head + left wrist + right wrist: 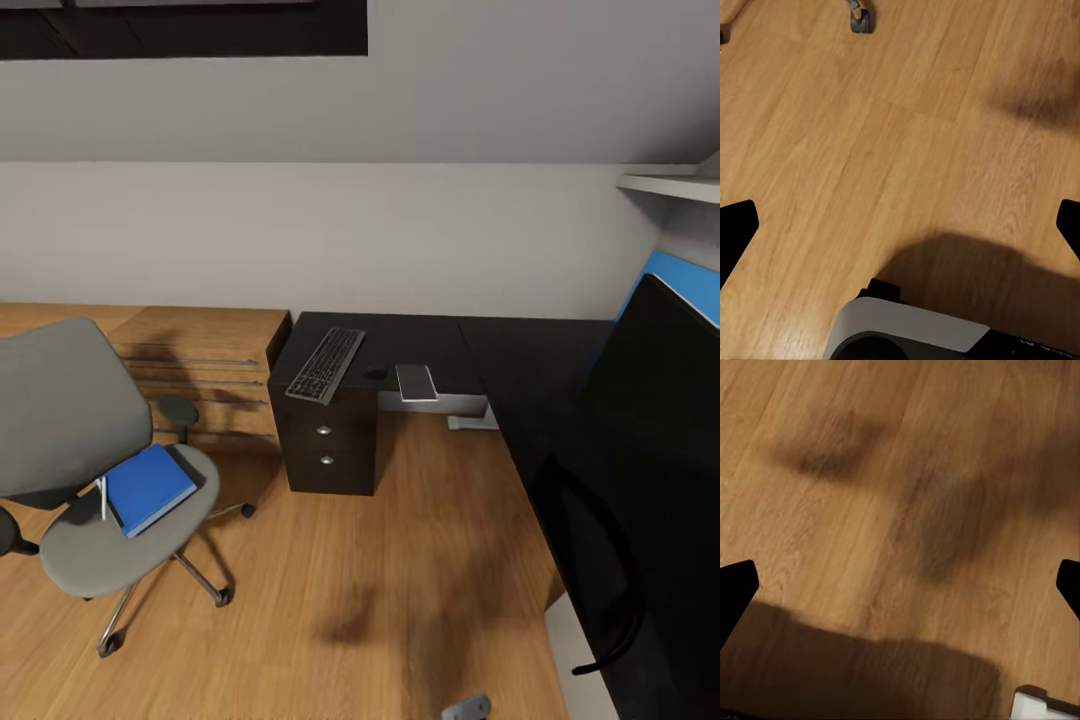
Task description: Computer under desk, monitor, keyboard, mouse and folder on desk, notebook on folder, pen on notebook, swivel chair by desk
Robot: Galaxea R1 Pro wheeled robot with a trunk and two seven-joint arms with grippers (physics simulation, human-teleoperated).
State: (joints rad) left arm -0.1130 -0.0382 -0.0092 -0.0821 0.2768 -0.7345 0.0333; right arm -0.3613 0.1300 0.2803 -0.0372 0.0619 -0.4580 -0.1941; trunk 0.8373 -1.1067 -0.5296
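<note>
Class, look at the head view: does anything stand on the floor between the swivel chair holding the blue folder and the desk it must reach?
Nothing visible: bare wood floor separates the swivel chair, carrying the folder, from the desk.

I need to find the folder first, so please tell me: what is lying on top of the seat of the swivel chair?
On the swivel chair seat lies the blue folder, and beside it a thin light pen. Whether anything lies under the folder cannot be seen, because the folder covers that part of the seat.

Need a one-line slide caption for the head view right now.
Blue folder on the swivel chair; keyboard and notebook on the desk.
</note>
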